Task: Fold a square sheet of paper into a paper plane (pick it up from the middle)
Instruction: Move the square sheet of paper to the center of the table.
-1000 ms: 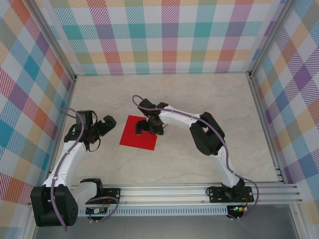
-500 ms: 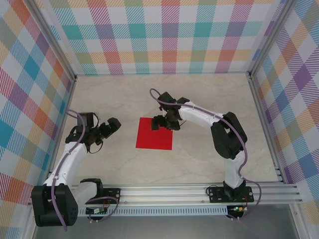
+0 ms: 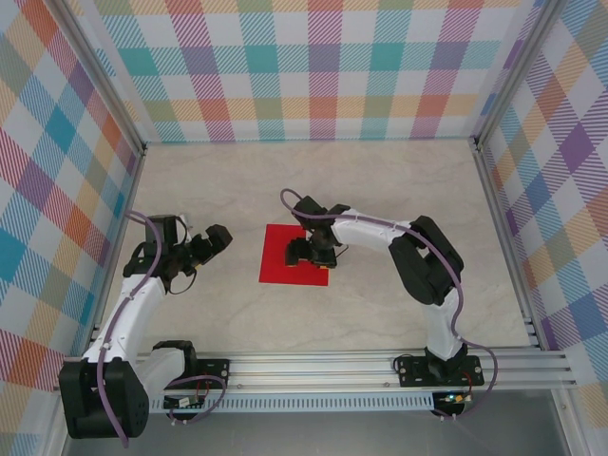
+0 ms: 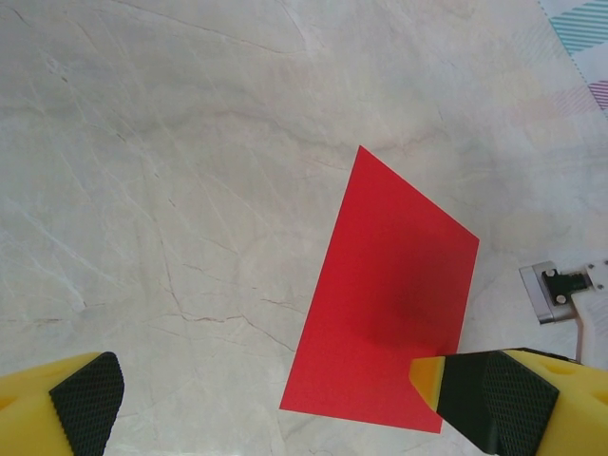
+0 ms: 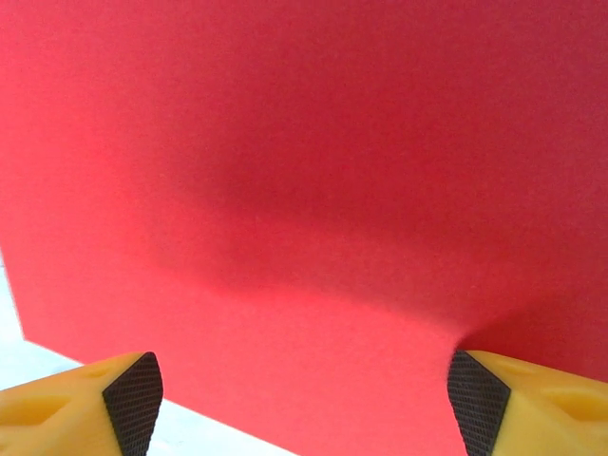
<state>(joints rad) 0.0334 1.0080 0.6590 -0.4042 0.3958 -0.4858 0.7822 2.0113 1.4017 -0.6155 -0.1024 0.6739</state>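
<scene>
The right gripper (image 3: pixel 309 255) has moved from the far edge of the square sheet of paper (image 3: pixel 275 272) to over its middle, while the sheet has stayed put for the last half second.

Top view: the red sheet lies flat on the table (image 3: pixel 399 190) at its centre, with the right gripper over it. The left gripper (image 3: pixel 209 243) hangs well to the sheet's left, apart from it. Left wrist: the left gripper (image 4: pixel 271 397) has its jaws spread wide and empty above the table (image 4: pixel 171 190), and the sheet (image 4: pixel 389 304) lies ahead of it. Right wrist: the right gripper (image 5: pixel 304 399) has its jaws released and set wide, just above the sheet (image 5: pixel 304 190). Whether the pads touch the paper cannot be told.
</scene>
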